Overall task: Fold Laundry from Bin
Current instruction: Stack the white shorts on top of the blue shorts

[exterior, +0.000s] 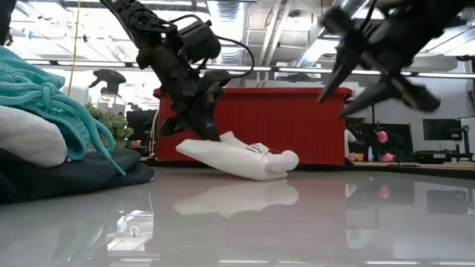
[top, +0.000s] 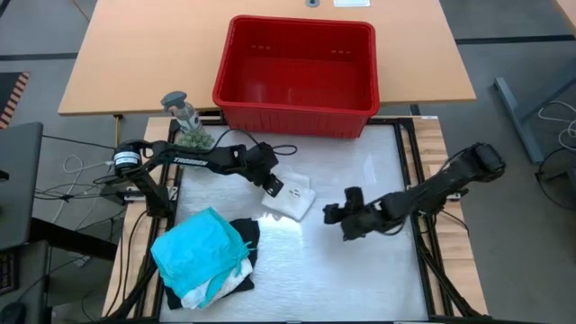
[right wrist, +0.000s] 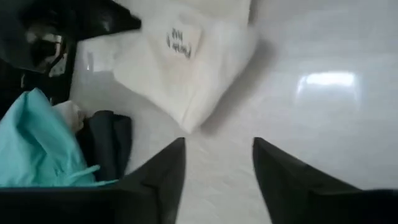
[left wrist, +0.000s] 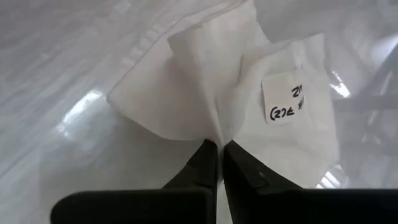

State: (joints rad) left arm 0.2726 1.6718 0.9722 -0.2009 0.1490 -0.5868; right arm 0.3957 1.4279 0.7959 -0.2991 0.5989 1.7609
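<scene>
From above, the red bin (top: pixel 297 74) is sitting at the far edge of the worktop (top: pixel 360 279), with no cloth showing inside it. A folded white garment (top: pixel 290 200) is lying near the middle of the worktop. The left tool (top: pixel 271 184) is reaching in from the left and touching the garment's far left edge. The right tool (top: pixel 335 214) is hovering just to the right of the garment, apart from it. At the near left corner a teal garment (top: pixel 198 250) is lying on top of a black one (top: pixel 241 236), with some white cloth showing beneath. A small green plant (top: pixel 187 121) is standing at the bin's left.

From worktop height, the left tool (exterior: pixel 208 127) is pinching the raised left end of the white garment (exterior: pixel 241 157), which is resting in front of the bin (exterior: pixel 297 122). The right tool (exterior: pixel 355 87) is hanging in the air at the upper right, its fingers spread, holding nothing. The teal garment (exterior: pixel 44 93) and its cords are draping over the pile at the left.

In the left wrist view, the left tool (left wrist: pixel 220 154) is pressed together, pinching a gathered fold of the white garment (left wrist: pixel 199 87), which is carrying a handwritten label (left wrist: pixel 287 99).

In the right wrist view, the right tool (right wrist: pixel 219 162) is standing spread above bare worktop, with the white garment (right wrist: pixel 186 68) just beyond its fingers and the teal garment (right wrist: pixel 37 146) to one side.
</scene>
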